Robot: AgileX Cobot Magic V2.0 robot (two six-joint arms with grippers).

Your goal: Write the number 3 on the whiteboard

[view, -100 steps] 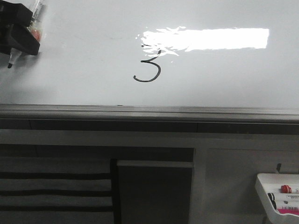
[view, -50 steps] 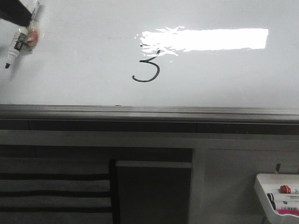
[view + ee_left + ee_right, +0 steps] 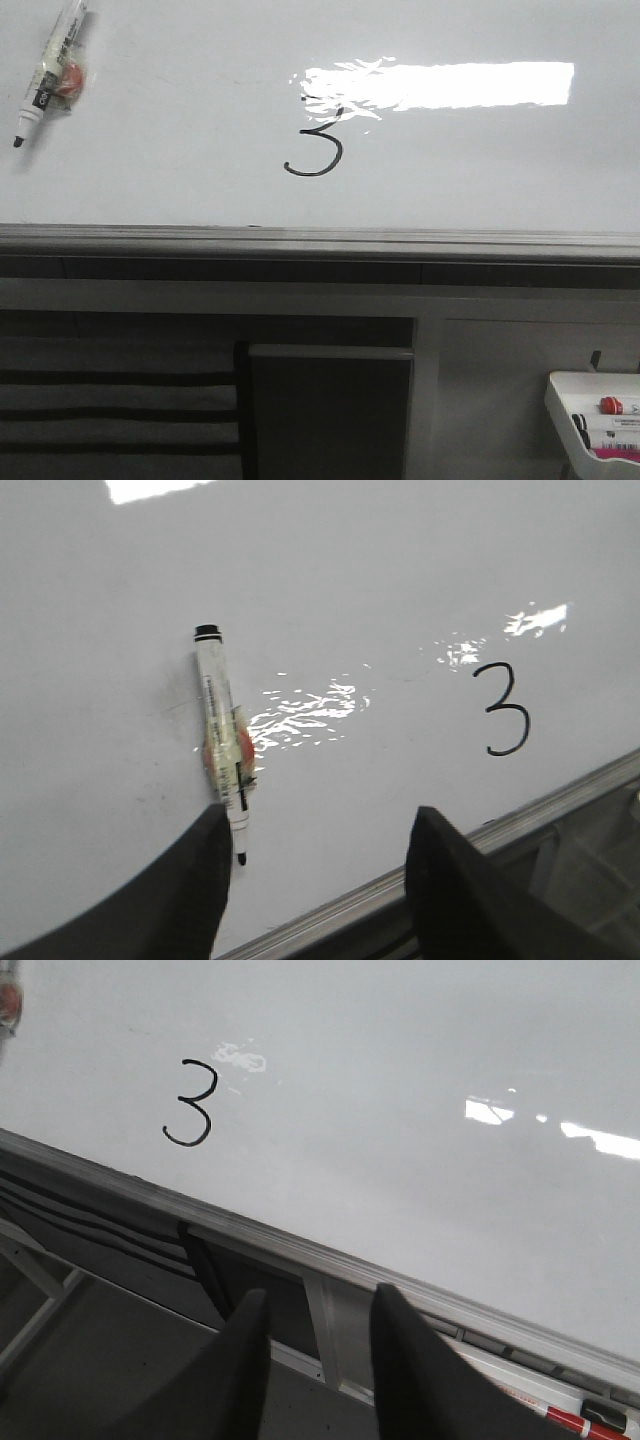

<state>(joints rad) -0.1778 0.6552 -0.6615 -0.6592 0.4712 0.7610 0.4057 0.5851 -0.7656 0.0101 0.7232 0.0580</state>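
Note:
A black hand-drawn number 3 point(image 3: 316, 150) stands on the whiteboard point(image 3: 180, 130), just below the bright light reflection; it also shows in the left wrist view point(image 3: 505, 708) and the right wrist view point(image 3: 190, 1102). A white marker point(image 3: 45, 72) with a black tip and an orange-red patch lies loose on the board at the far left, also seen in the left wrist view point(image 3: 222, 735). My left gripper point(image 3: 318, 825) is open and empty, drawn back from the marker. My right gripper point(image 3: 318, 1305) is open and empty, off the board's near edge.
The board's grey edge rail point(image 3: 320, 240) runs across the front. A small white tray point(image 3: 596, 415) with several markers sits at the lower right. Dark frame parts and a panel point(image 3: 330, 410) lie below the rail.
My left gripper let go of the marker and pulled away up and left out of the front view. The marker now lies alone on the board. The 3 is unchanged.

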